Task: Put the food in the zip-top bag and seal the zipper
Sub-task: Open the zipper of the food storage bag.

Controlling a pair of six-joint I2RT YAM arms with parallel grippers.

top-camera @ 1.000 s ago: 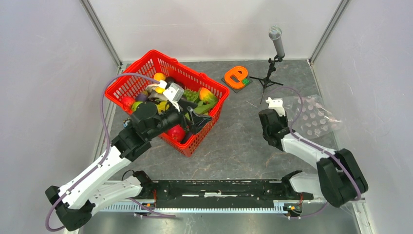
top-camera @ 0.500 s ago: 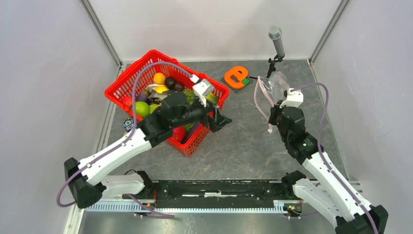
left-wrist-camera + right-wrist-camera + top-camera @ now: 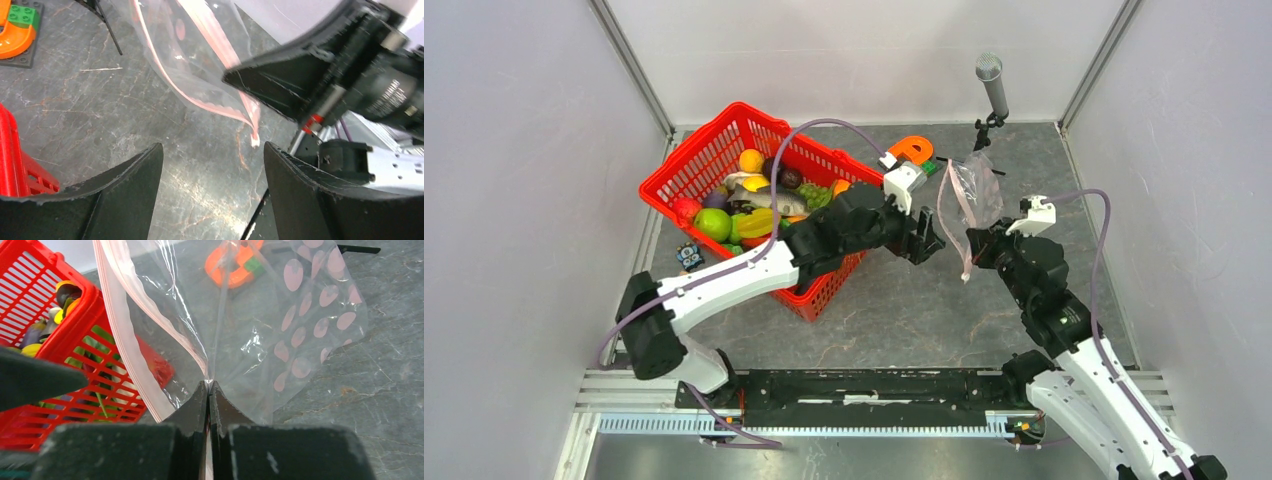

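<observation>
**A:** Two things are looking different from a second ago. The right gripper (image 3: pixel 209 385) is now holding the zip-top bag (image 3: pixel 976 192) up off the table (image 3: pixel 904 300), where it was lying flat. The left gripper (image 3: pixel 930 241) is no longer hanging over the red basket (image 3: pixel 692 147); it is sitting just beside the bag's mouth.

**B:** Is the left one carrying anything across?

**A:** No. Its jaws are standing apart with nothing between them, and the zipper (image 3: pixel 200 105) is dangling just ahead of them. The right jaws are pressing together on the pink strip, at the bag's mouth.

**B:** So the food (image 3: pixel 744 205) is waiting in the basket?

**A:** Yes, all of it that I am seeing; the bag is hanging empty. I am guessing the left is going for the zipper edge, so the two can pull the mouth open. The film is looking limp and slippery, so a shallow pinch is risking a slip.
</observation>
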